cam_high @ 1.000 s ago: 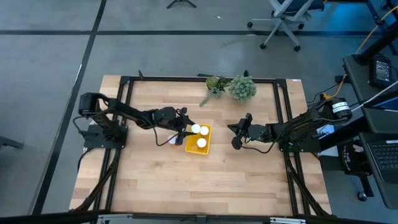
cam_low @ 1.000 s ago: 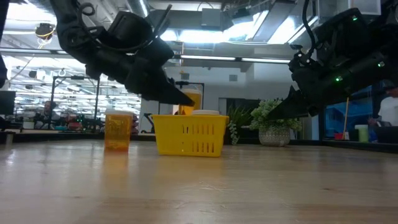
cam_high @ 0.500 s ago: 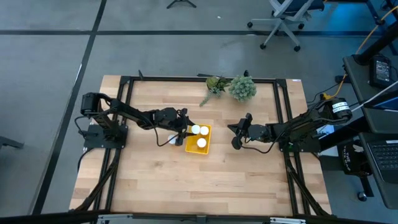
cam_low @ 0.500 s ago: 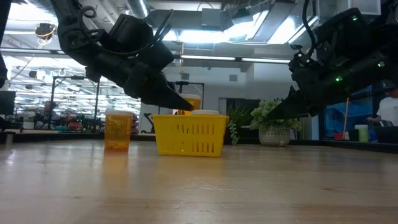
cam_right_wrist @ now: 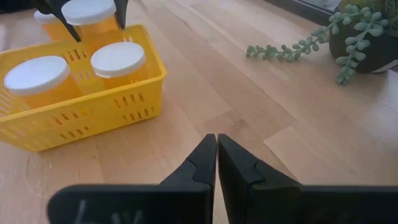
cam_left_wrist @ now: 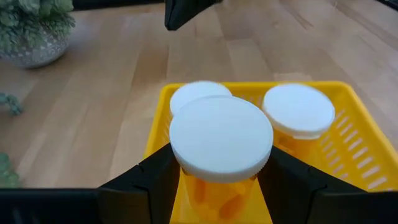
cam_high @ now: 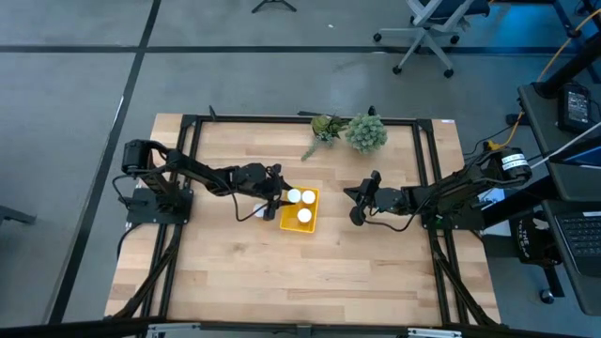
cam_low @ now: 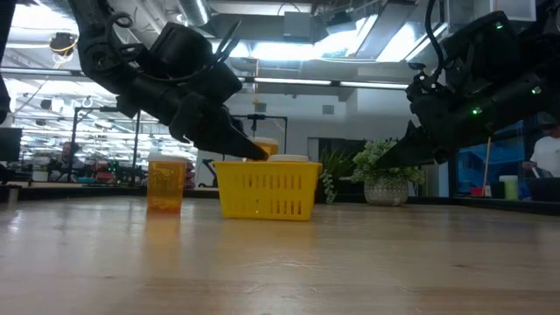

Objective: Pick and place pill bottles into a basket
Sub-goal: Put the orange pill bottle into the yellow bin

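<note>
The bright yellow low-walled plastic basket sits mid-table, two white-capped bottles already inside. The left gripper, clamped on an upright orange pill bottle with a round white cap, hangs over the basket's left edge. The right gripper, fingers together, waits to the basket's right.

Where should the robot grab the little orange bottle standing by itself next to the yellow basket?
The lone bottle stands upright, apart from the basket. Best bet: come down from above and close the fingers on its round sides just under the top, the way the left gripper grips the capped bottle.
</note>
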Motion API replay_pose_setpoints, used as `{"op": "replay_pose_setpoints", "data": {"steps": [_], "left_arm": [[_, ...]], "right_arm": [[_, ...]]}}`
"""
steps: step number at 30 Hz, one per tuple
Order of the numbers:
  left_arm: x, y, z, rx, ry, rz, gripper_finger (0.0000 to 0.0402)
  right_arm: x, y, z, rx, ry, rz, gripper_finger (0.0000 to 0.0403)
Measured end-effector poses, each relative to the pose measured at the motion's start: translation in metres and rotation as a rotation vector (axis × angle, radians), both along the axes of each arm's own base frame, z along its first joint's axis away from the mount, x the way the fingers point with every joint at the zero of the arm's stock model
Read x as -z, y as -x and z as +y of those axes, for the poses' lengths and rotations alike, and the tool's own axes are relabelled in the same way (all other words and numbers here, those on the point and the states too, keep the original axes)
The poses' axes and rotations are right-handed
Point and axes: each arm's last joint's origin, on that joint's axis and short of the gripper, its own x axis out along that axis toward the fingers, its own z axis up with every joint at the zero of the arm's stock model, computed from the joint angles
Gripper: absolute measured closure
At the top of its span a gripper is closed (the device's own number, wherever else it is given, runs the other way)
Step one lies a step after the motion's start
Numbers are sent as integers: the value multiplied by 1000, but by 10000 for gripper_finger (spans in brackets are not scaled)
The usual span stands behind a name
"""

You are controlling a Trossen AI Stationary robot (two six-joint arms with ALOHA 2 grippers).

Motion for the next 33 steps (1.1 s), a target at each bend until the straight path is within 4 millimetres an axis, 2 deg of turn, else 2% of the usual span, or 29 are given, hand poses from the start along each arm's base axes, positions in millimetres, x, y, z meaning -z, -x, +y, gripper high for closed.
{"op": "replay_pose_setpoints", "data": {"steps": [6,10,14,33], "left_arm": [[1,-1,0,3,-8,-8,210],[12,-3,1,-5,-5,31,210],[18,-8,5,-15,-5,-5,210],[16,-8,9,-43,16,-29,210]], "right_arm": [[0,0,0,2,-3,-2,382],[0,0,0,1,-4,-2,382],[0,0,0,2,-4,-3,382],[0,0,0,0,-1,0,382]]}}
